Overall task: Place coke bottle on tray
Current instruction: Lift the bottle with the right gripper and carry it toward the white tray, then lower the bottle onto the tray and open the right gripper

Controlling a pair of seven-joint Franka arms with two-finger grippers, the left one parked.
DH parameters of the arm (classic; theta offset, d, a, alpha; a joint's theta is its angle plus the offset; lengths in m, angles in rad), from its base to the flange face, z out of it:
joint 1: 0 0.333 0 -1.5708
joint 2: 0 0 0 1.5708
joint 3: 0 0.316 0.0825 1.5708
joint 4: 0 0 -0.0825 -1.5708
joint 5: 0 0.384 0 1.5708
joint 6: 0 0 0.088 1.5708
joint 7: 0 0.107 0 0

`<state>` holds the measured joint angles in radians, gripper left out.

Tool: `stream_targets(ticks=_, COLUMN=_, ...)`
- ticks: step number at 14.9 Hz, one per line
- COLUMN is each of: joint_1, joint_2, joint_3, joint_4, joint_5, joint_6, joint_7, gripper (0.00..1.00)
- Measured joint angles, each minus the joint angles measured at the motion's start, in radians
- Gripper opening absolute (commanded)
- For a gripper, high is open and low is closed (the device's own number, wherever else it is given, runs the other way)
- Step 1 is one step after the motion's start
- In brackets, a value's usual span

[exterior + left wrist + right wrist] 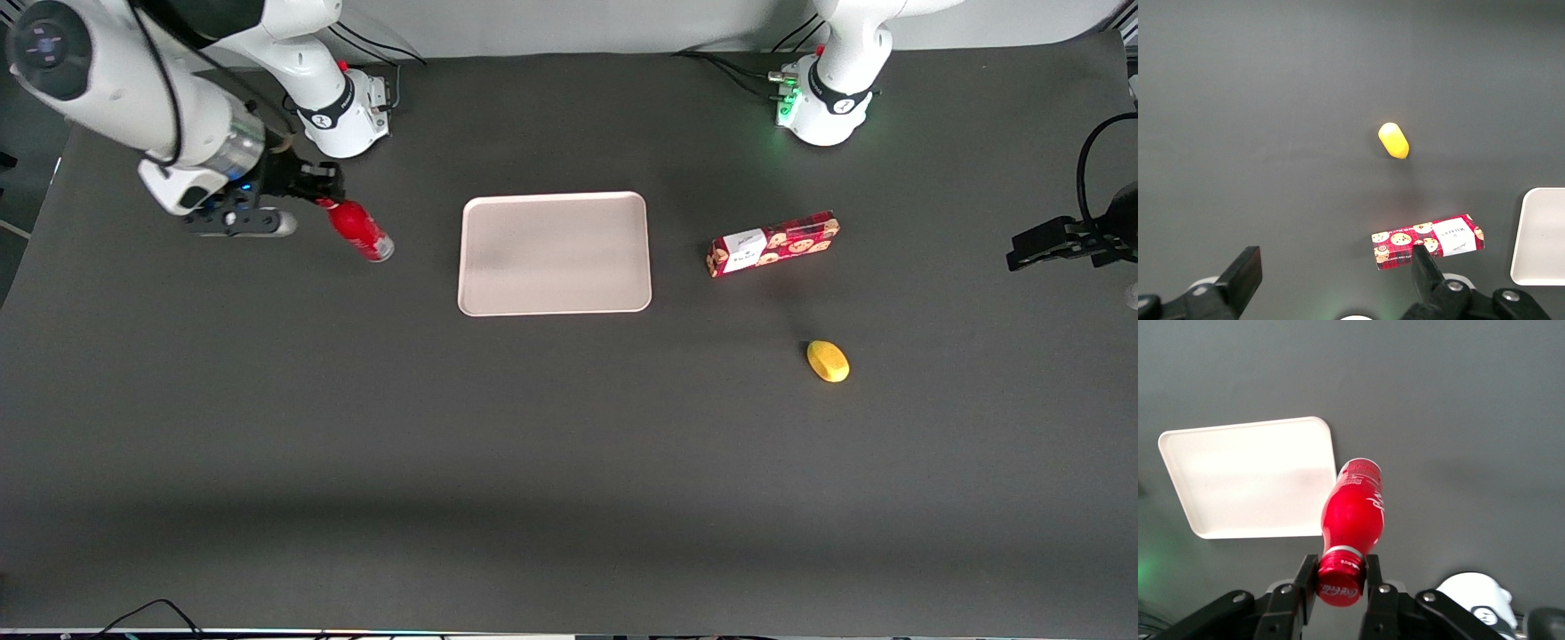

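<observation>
End effector (327, 197): toward the working arm's end of the surface (356, 427), fingers (1306, 579) clamped on the cap
Coke bottle (359, 229): held tilted, beside the tray, not on it
Tray (554, 253): mid-surface; nothing on it
Cookie box (773, 244); lemon (828, 361): toward the parked arm's end

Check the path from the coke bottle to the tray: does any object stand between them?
Nothing visible does. The gripper is shut on the cap of the coke bottle, toward the working arm's end of the table. Only bare tabletop separates it from the tray. The cookie box and yellow object lie toward the parked arm's end.
</observation>
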<state>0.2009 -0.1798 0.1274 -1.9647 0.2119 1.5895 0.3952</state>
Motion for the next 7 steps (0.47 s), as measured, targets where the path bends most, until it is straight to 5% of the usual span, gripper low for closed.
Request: stream_targets(ticks=7, joint_1=0.005, joint_2=-0.01, joint_3=0.236, joint_4=-0.179, joint_5=0.055, joint_6=0.274, joint_7=0.224, gripper=0.08)
